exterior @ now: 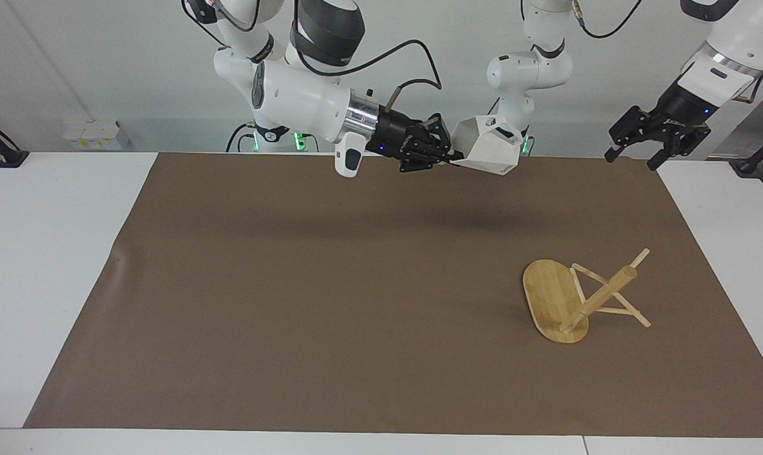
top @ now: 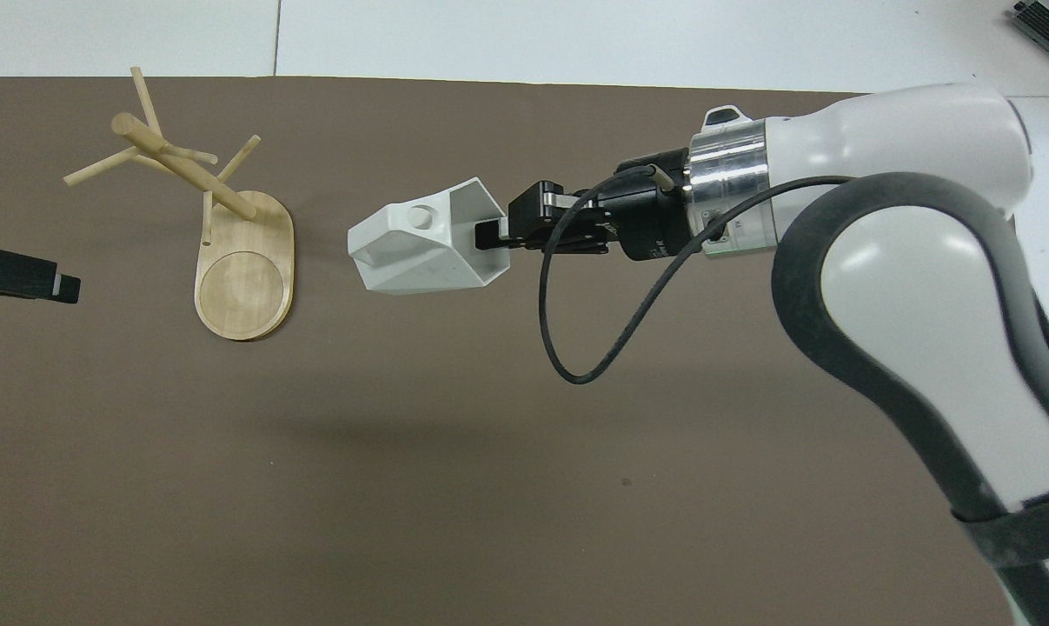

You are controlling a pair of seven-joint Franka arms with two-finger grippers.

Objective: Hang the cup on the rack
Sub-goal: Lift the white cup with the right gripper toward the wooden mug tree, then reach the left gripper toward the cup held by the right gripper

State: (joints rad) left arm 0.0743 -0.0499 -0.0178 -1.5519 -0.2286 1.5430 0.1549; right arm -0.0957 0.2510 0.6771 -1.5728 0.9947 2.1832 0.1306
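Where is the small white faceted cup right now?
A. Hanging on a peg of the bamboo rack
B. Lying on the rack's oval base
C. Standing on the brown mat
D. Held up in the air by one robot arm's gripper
D: the right gripper is shut on the white faceted cup, holding it in the air above the brown mat, apart from the bamboo rack.
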